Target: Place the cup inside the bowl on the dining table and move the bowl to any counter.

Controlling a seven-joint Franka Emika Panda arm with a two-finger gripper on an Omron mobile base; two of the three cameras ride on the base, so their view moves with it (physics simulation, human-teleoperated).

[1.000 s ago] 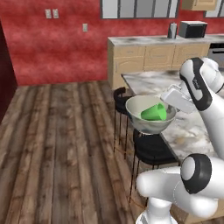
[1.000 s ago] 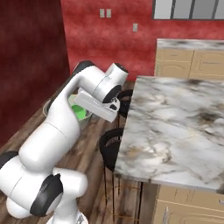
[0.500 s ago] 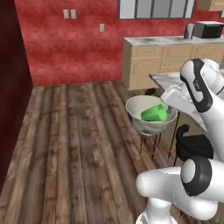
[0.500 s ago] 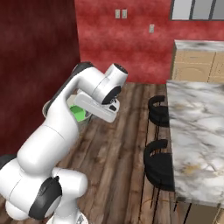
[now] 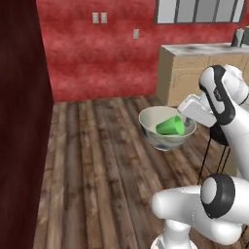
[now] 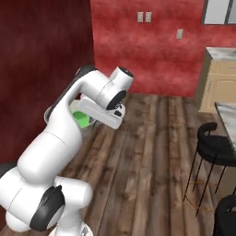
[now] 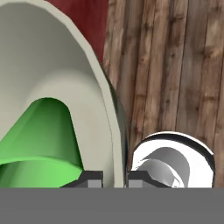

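Bowl (image 5: 167, 130) is clamped at its right rim by the nearly closed gripper (image 7: 114, 178), held above the wood floor (image 5: 97, 160), with the cup (image 5: 171, 126) lying inside.

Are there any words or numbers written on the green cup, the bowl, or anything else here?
None: no readable text anywhere.
Small bright green cup: plain.
Round grey-beige bowl, gripped at its rim: no writing.
White wall plates on the red wall: blank.
Light wood cabinet with a marble top: no labels.
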